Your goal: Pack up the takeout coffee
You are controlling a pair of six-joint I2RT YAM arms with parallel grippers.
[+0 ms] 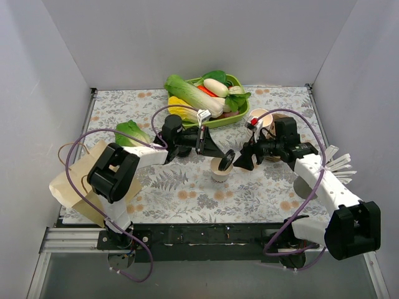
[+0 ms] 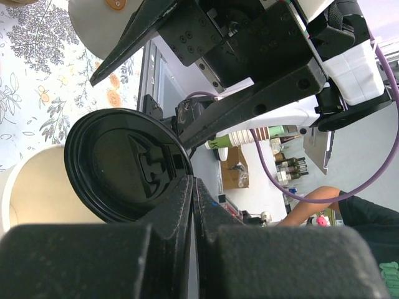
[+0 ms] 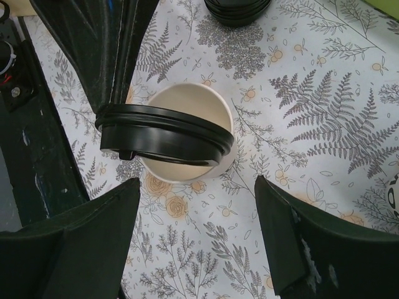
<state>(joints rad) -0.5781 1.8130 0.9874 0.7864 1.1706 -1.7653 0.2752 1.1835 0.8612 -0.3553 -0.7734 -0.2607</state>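
A small cream paper cup (image 1: 218, 171) stands open on the table's middle. My left gripper (image 1: 222, 155) is shut on the rim of a round black lid (image 1: 228, 160) and holds it tilted on edge over the cup's mouth. In the left wrist view the lid (image 2: 124, 165) sits just past the closed fingers (image 2: 181, 205), with the cup (image 2: 31, 187) behind it. My right gripper (image 1: 242, 160) is open and empty just right of the cup. In the right wrist view (image 3: 196, 230) its jaws stand wide apart short of the cup (image 3: 187, 103) and the lid (image 3: 165, 134).
A green tray (image 1: 242, 116) of vegetables stands at the back. A stack of lidless cups (image 1: 259, 118) is behind my right gripper. Loose black lids (image 3: 237, 9) lie under my left gripper. A brown paper bag (image 1: 75, 180) and a lettuce (image 1: 132, 132) lie left. White utensils (image 1: 336, 163) lie right.
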